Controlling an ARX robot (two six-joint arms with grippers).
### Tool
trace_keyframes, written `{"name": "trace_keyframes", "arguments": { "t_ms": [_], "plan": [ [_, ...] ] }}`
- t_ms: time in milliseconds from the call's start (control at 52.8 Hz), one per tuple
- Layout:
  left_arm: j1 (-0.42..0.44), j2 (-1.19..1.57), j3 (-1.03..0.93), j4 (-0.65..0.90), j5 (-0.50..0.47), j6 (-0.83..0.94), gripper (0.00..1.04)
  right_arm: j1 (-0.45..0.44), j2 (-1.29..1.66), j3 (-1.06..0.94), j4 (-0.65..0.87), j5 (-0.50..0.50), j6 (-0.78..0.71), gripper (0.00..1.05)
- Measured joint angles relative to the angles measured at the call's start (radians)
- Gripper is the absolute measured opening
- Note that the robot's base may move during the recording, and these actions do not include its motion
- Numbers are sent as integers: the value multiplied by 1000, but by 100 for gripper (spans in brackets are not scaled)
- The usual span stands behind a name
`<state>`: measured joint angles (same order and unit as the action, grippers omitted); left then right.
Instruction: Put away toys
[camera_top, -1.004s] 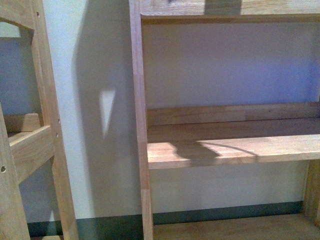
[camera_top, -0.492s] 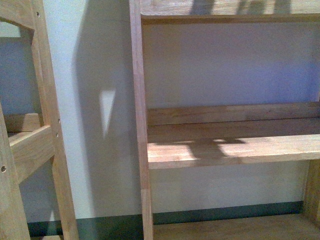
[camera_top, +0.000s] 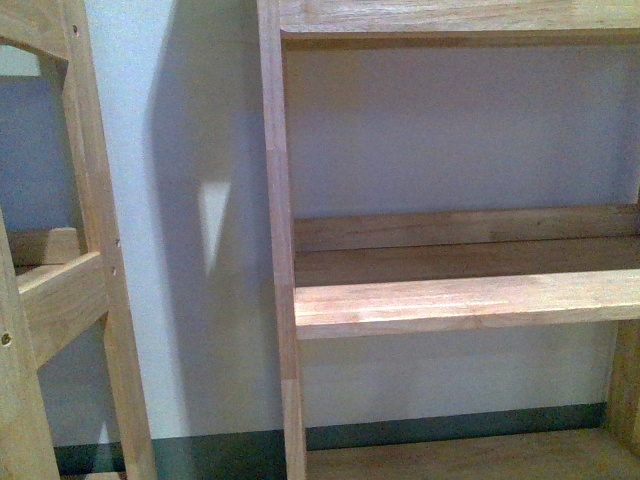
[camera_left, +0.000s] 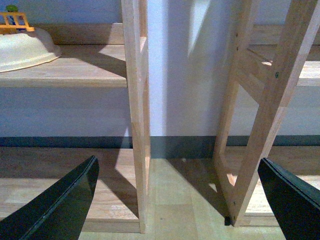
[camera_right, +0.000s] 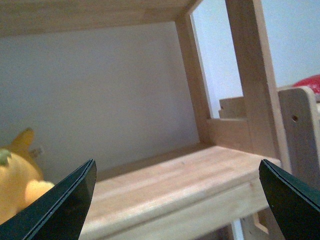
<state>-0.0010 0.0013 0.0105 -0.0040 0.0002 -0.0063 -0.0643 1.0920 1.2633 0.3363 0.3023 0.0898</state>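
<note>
Plush toy (camera_right: 17, 175), soft, yellow-orange and rounded, sits on the smooth wooden shelf (camera_right: 175, 185) near its back edge, while both grippers (camera_right: 175, 200) (camera_left: 177, 200) stand wide open, empty.

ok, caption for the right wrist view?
Open fingers frame a wooden shelf, yellow plush toy at its edge.

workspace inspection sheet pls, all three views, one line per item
surface: wooden shelf bare in the front view; floor light wood.
job's things: yellow plush toy sits on a shelf board in the right wrist view, not held.
clutter: cream bowl-like item and orange-green toy piece on a shelf in the left wrist view.
grippers: left end effector open, empty; right end effector open, empty.
cables: nothing seen.
surroundings: pale wall, dark baseboard, second wooden frame.
</note>
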Motion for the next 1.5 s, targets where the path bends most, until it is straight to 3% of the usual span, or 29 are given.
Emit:
{"name": "trace_keyframes", "arguments": {
  "t_ms": [189, 322, 492, 644, 777, 1250, 1288, 1345, 1402, 1496],
  "plan": [
    [0, 0, 0, 0, 0, 0, 98, -36, -230, -297, 6, -42, 6, 98],
    [0, 0, 0, 0, 0, 0, 98, 16, -453, -537, 8, -47, 4, 98],
    [0, 0, 0, 0, 0, 0, 98, 130, -623, -713, -60, 30, 16, 98],
    [0, 0, 0, 0, 0, 0, 98, 252, -752, -855, -93, 169, 26, 98],
    [0, 0, 0, 0, 0, 0, 98, 289, -814, -933, -115, 231, 64, 98],
    [0, 0, 0, 0, 0, 0, 98, 291, -865, -1019, -187, 237, 109, 98],
    [0, 0, 0, 0, 0, 0, 98, 272, -867, -1013, -213, 178, 97, 96],
    [0, 0, 0, 0, 0, 0, 98, 164, -880, -992, -344, -55, 29, 86],
    [0, 0, 0, 0, 0, 0, 98, 100, -893, -1002, -391, -197, -14, 78],
    [0, 0, 0, 0, 0, 0, 98, 74, -911, -1033, -393, -290, -50, 64]
  ]
}}
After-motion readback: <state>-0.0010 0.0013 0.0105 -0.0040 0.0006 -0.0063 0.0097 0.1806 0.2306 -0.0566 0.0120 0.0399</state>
